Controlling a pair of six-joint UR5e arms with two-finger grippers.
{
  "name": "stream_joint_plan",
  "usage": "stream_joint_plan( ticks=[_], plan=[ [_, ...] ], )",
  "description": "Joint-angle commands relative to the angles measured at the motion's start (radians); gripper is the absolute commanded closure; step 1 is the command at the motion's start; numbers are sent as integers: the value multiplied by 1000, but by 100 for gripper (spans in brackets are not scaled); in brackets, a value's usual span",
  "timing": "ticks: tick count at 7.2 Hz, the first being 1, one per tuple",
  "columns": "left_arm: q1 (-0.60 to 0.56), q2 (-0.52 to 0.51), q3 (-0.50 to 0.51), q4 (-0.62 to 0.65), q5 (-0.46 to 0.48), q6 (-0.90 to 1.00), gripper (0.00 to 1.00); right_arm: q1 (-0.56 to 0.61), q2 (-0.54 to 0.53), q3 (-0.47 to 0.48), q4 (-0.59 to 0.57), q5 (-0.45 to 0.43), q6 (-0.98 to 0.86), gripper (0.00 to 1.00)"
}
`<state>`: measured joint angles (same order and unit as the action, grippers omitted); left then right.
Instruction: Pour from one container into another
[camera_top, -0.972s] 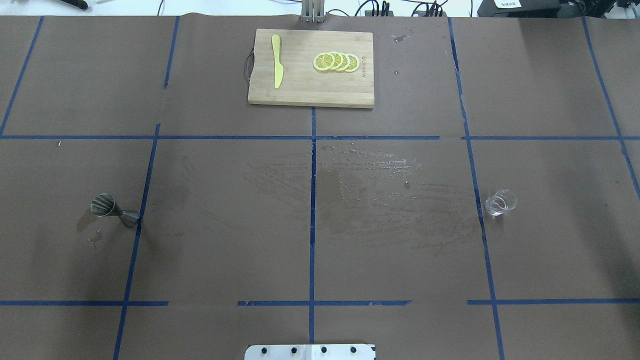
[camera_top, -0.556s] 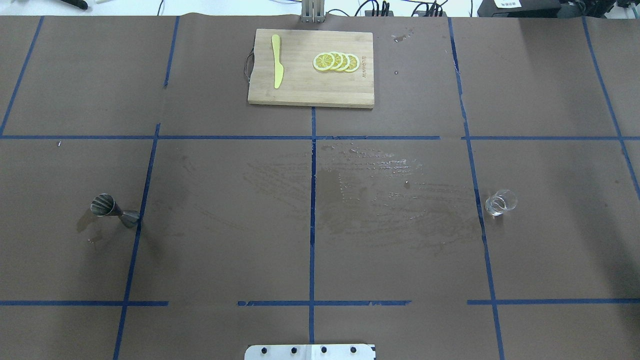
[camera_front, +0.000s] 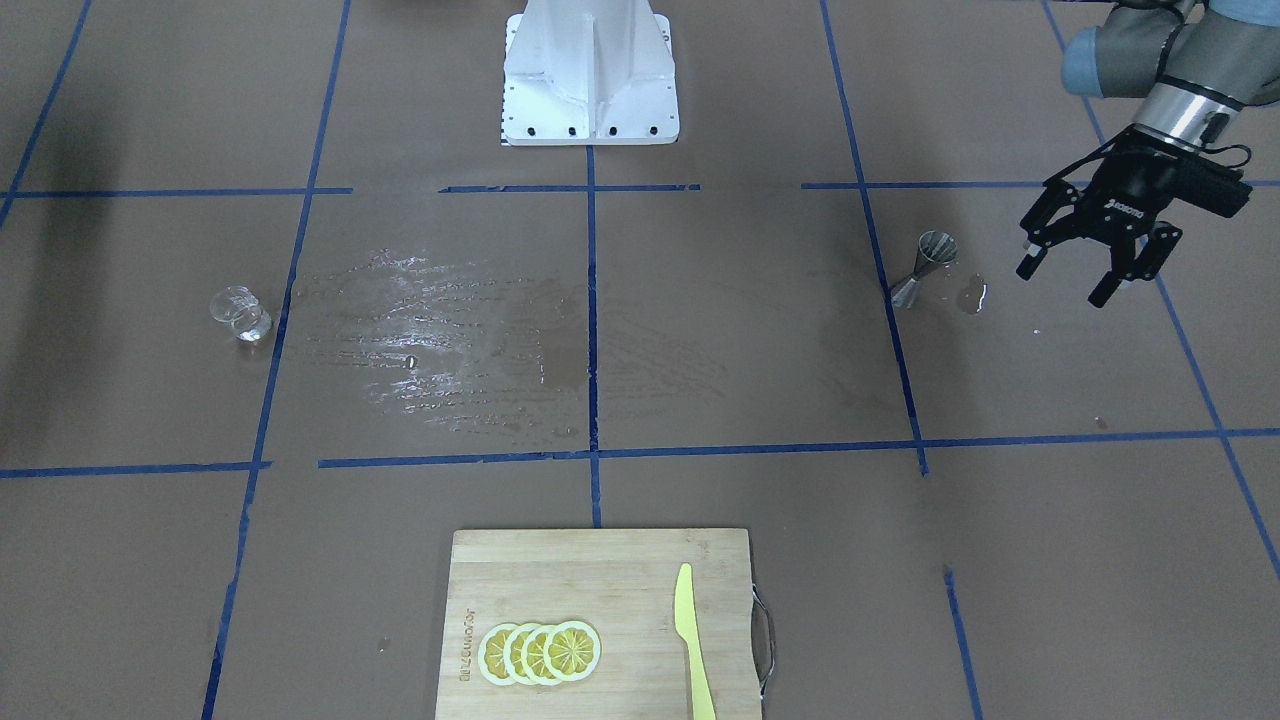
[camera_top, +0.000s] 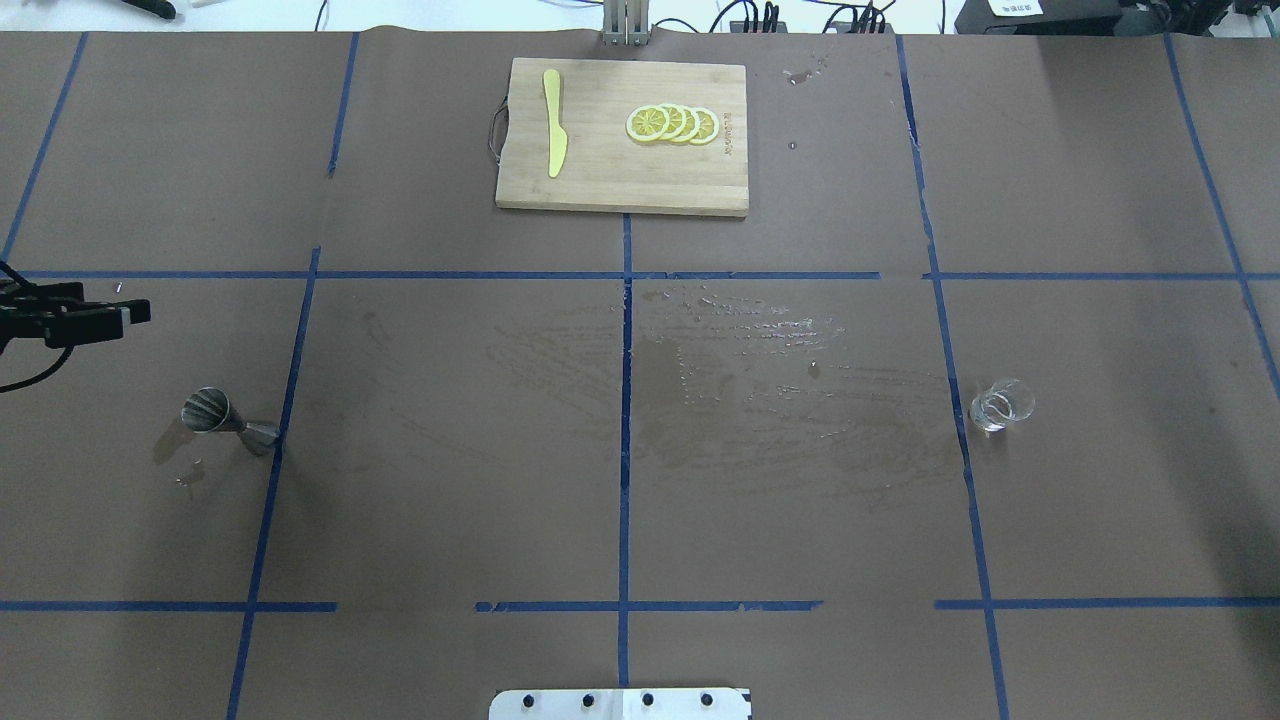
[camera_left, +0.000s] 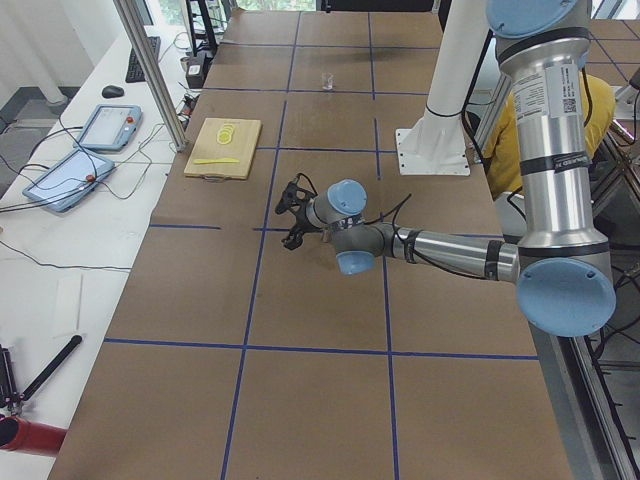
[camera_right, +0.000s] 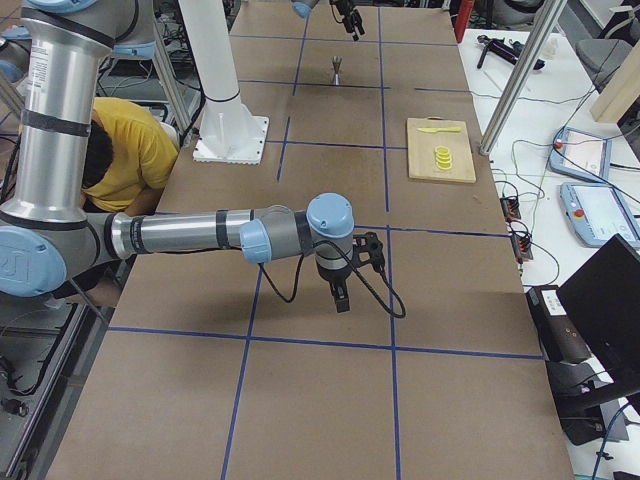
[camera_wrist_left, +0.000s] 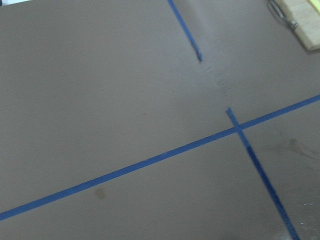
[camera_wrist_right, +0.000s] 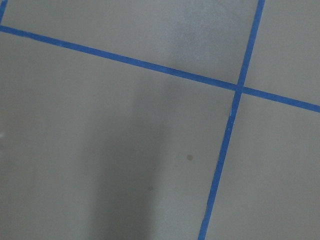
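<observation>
The steel jigger (camera_top: 230, 422) stands upright on the left part of the table, also seen as the jigger (camera_front: 925, 268) and the far jigger (camera_right: 337, 70). The clear glass cup (camera_top: 1000, 405) stands upright on the right part; the same cup (camera_front: 238, 312) is far from both arms. My left gripper (camera_front: 1062, 282) hovers open and empty, out past the jigger toward the table's left end. It just enters the overhead view as the left gripper (camera_top: 108, 312). My right gripper (camera_right: 345, 280) shows only in the exterior right view, hovering over bare paper; it is open and empty.
A wooden cutting board (camera_top: 600, 180) with lemon slices (camera_top: 672, 124) and a yellow knife (camera_top: 553, 122) lies at the far middle. A wet patch (camera_top: 740, 380) covers the centre of the paper. A small puddle (camera_front: 972, 295) lies beside the jigger. The robot base (camera_front: 590, 80) stands at the near middle edge.
My left gripper has come into the overhead view at its left edge; earlier no arm showed there. Jigger and glass cup have not moved.
</observation>
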<state>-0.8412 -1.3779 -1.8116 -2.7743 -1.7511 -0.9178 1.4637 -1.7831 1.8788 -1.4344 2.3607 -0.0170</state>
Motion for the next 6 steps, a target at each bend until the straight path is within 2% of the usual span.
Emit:
stream_joint_plan(
  ticks=[1, 2, 4, 5, 6],
  plan=[
    [112, 46, -75, -45, 211, -62, 1, -2, 1, 2, 11, -1, 0, 0],
    [148, 84, -90, -124, 357, -62, 1, -2, 1, 5, 47, -1, 2, 0],
    [394, 115, -80, -117, 769, -65, 1, -2, 1, 5, 68, 0, 3, 0],
    [454, 128, -78, -114, 838, -78, 1, -2, 1, 5, 69, 0, 2, 0],
    [594, 128, -78, -110, 984, -135, 1, -2, 1, 5, 68, 2, 3, 0]
  ],
)
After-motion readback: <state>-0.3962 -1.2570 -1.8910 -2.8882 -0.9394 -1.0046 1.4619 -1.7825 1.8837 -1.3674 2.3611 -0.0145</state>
